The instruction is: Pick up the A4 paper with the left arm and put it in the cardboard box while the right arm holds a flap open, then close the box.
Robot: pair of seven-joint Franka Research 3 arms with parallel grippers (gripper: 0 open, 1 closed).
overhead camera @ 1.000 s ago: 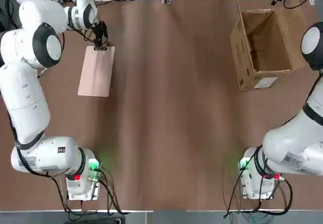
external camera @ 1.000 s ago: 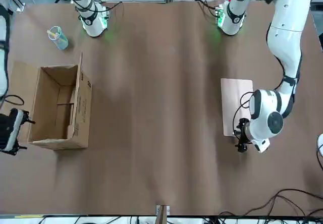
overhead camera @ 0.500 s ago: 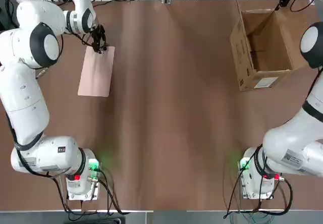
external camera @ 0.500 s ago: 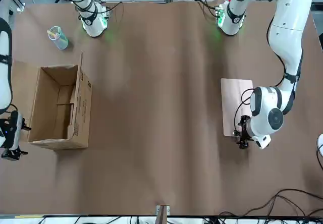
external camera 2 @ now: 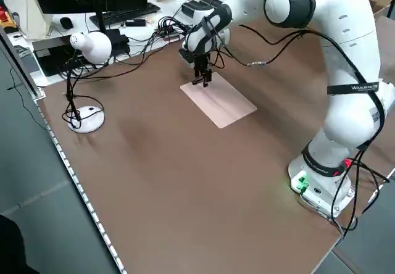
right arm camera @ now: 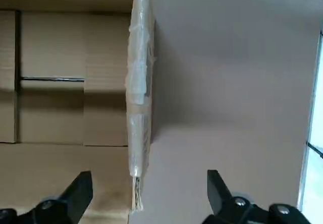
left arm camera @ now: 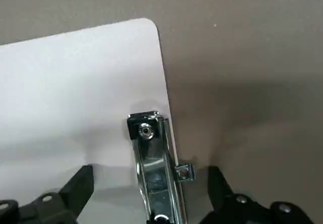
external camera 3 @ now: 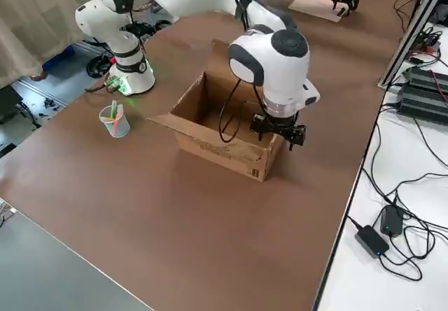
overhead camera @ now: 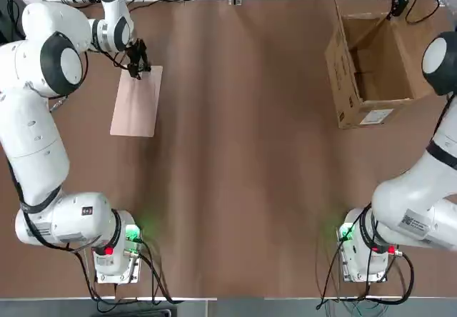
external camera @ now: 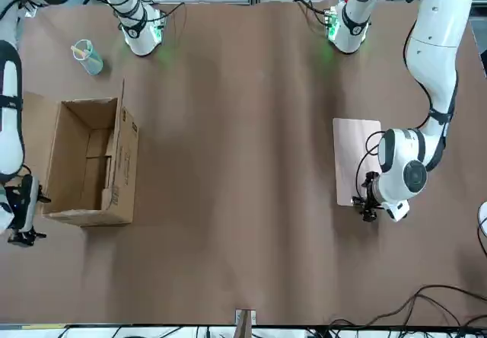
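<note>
Two white jointed robot arms stand at a brown tabletop (overhead camera: 243,188), each ending in a dark two-fingered hand. On the left half of the tabletop lies the A4 paper (overhead camera: 136,106), a pale pinkish rectangle resting flat, its long sides running away from the robot with a slight slant. A metal clip (left arm camera: 156,168) sits at its far end, along the edge near a rounded corner. The left hand (overhead camera: 136,71) is over that far end, fingers spread wide, with the clip showing between them in its wrist camera; nothing is gripped. On the right half, near the far side, the cardboard box (overhead camera: 343,81) stands with its top open and its inside visible, a white printed label (overhead camera: 376,116) on the short side nearest the robot. The right hand (right arm camera: 150,193) is by the far end of the box, its fingers also wide apart and holding nothing; in its wrist camera, an upright-looking strip of cardboard edge, covered in clear tape, runs between them. On the robot's right side of the tabletop, nearer the robot than the box, a small translucent cup (external camera: 88,58) holds a few slim, light-coloured sticks (external camera: 80,52).
</note>
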